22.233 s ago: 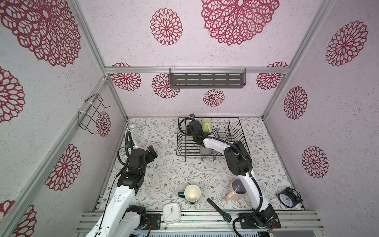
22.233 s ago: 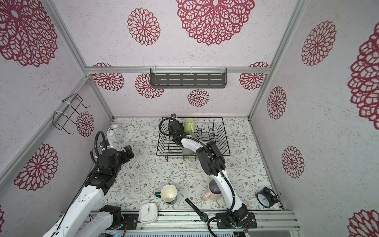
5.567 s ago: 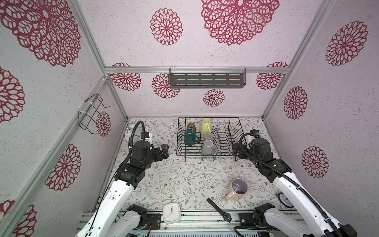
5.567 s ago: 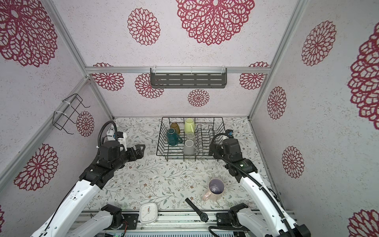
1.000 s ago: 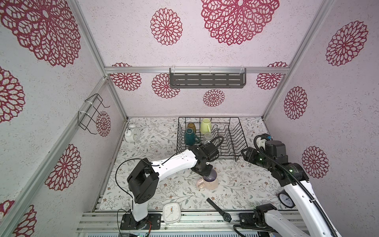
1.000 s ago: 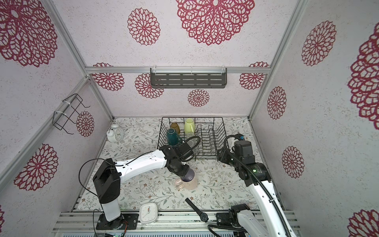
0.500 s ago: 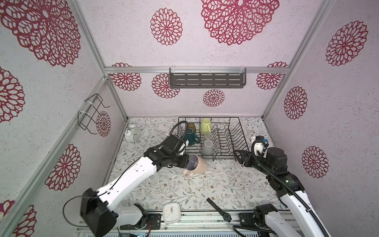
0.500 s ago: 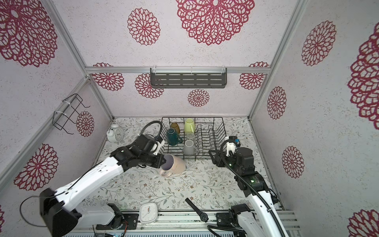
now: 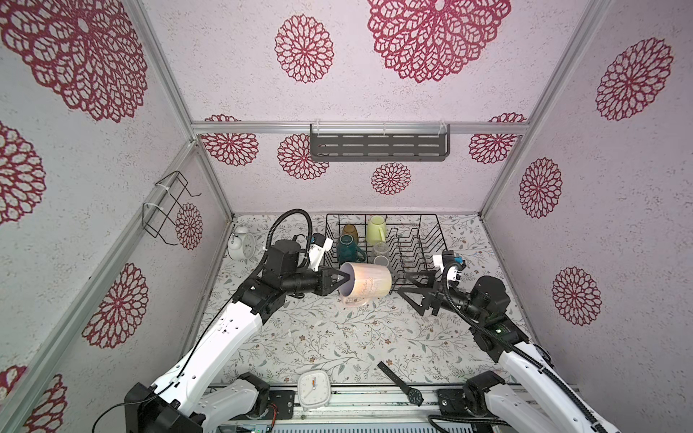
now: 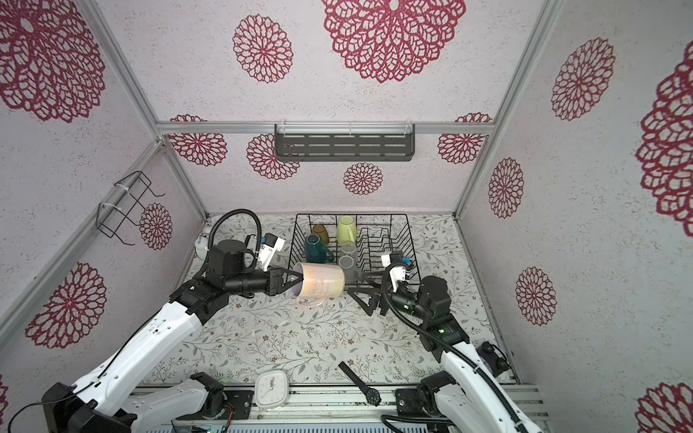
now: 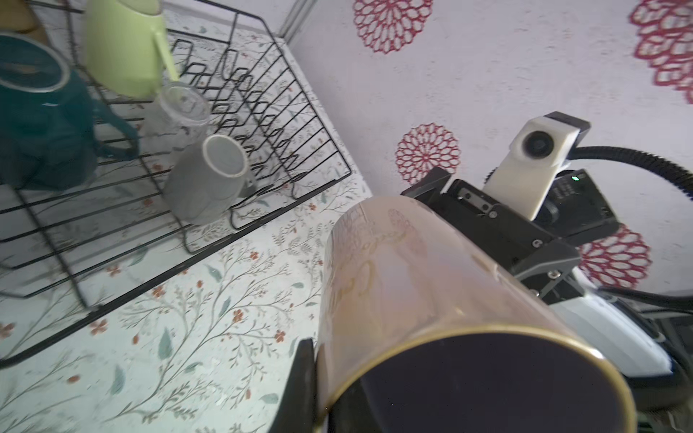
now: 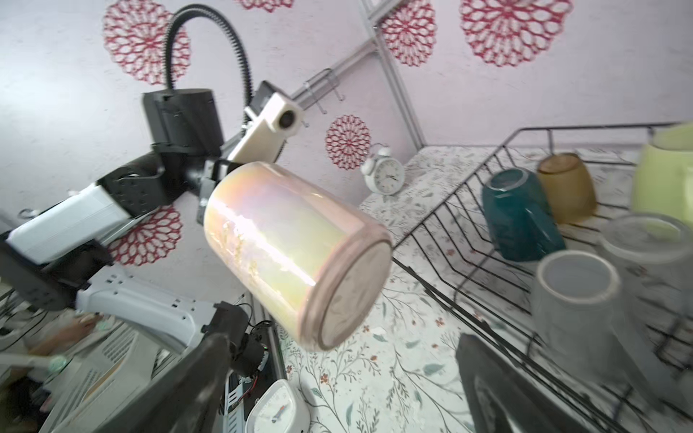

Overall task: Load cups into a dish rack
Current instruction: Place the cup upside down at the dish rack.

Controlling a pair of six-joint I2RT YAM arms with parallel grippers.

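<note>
Gripping the rim of a pink mug (image 9: pixel 369 283) (image 10: pixel 322 285), the left hand (image 9: pixel 344 279) has its fingers pinched almost shut on the mug's wall. The wrist view shows one finger (image 11: pixel 300 378) lying against the outside, next to the dark mouth. The mug lies on its side in the air, clear of the flowered table (image 9: pixel 318 337). Its mouth faces the left arm, its flat base (image 12: pixel 348 288) faces the right arm, and its handle hangs down. In both top views it hangs just in front of the near edge of the black wire dish rack (image 9: pixel 405 215) (image 10: pixel 375 215), outside the rack.

The right hand (image 9: pixel 404 285) (image 10: pixel 358 285) is spread wide and holds nothing. Its two fingers point at the mug's base, close to it but apart from it.

Five cups are in the left half of the rack:
- A teal mug (image 9: pixel 347 245) and an amber glass (image 9: pixel 348 229) sit bottom up.
- A lime-green mug (image 9: pixel 375 229) stands at the back.
- A clear glass (image 9: pixel 380 248) sits beside the prongs.
- A grey mug (image 9: pixel 380 260) leans nearest the front, its pale base showing.

The right half of the rack, with its rows of prongs, holds no cups.

A round white alarm clock (image 9: pixel 240 245) stands by the left wall. A square white clock (image 9: pixel 313 388) and a black wristwatch (image 9: pixel 403 382) lie at the front edge of the table.
</note>
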